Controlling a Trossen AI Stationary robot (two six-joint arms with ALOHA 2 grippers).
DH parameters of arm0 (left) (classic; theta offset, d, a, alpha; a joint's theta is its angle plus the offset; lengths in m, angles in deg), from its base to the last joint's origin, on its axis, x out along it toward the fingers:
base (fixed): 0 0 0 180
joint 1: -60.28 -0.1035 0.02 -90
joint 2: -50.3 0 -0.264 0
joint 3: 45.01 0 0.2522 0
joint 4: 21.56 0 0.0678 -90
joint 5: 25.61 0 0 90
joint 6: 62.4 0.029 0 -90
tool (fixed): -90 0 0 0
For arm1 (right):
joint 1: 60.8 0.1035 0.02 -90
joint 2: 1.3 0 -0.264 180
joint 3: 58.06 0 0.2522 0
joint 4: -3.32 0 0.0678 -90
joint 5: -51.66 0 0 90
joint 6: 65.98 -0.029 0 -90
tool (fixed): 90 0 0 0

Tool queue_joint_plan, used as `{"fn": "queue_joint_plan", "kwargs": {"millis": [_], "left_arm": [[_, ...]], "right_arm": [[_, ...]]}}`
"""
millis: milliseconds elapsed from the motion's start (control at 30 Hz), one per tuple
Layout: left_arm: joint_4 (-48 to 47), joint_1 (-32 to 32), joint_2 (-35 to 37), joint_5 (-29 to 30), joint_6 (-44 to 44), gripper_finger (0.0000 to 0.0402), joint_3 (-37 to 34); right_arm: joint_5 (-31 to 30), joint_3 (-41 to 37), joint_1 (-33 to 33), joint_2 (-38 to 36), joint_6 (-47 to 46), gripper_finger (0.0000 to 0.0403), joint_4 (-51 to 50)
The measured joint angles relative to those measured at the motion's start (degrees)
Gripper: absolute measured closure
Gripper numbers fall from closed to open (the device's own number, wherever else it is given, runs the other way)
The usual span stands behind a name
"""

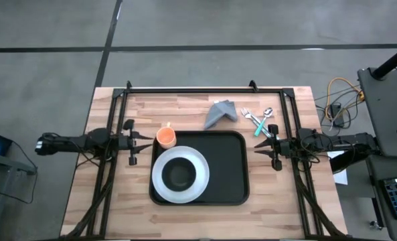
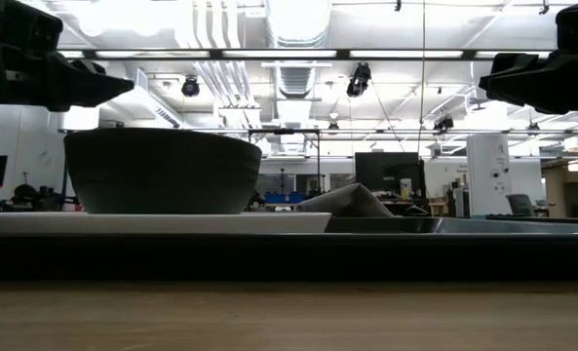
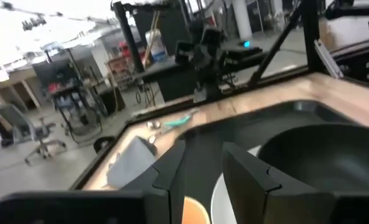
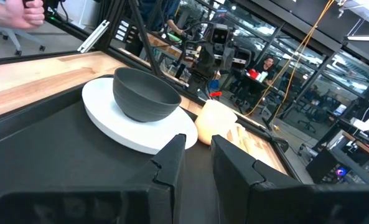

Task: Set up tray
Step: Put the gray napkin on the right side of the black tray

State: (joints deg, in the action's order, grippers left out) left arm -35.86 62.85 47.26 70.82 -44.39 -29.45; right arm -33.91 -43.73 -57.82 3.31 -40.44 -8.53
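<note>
The large black tray [image 1: 228,167] lies mid-table, its rim showing in the low view [image 2: 464,226]. A white plate [image 1: 159,175] rests on the tray's left half and carries a dark bowl [image 1: 180,174] [image 4: 144,93]. An orange cup [image 1: 166,137] stands in the tray's far left corner. A folded grey napkin [image 1: 219,112] and some cutlery [image 1: 258,120] lie on the wood beyond the tray. My left gripper [image 1: 146,139] [image 3: 203,149] hovers left of the cup, open by a narrow gap. My right gripper [image 1: 260,143] [image 4: 198,140] hovers at the tray's right edge, also narrowly open.
A black metal frame [image 1: 198,89] runs along the table's far edge and down both sides. Bare wood lies near of the tray [image 1: 198,221]. Beyond the table, a person's hand [image 4: 16,12] shows in the right wrist view, with desks and chairs behind.
</note>
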Motion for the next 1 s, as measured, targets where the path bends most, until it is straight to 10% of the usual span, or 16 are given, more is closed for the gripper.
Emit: {"fn": "queue_joint_plan", "kwargs": {"millis": [1000], "left_arm": [[2.61,-0.02,-3.23,-0.24,-2.06,0.0317,-1.19]], "right_arm": [[0.0,-0.01,-0.01,-0.02,0.0,0.0335,0.0]]}}
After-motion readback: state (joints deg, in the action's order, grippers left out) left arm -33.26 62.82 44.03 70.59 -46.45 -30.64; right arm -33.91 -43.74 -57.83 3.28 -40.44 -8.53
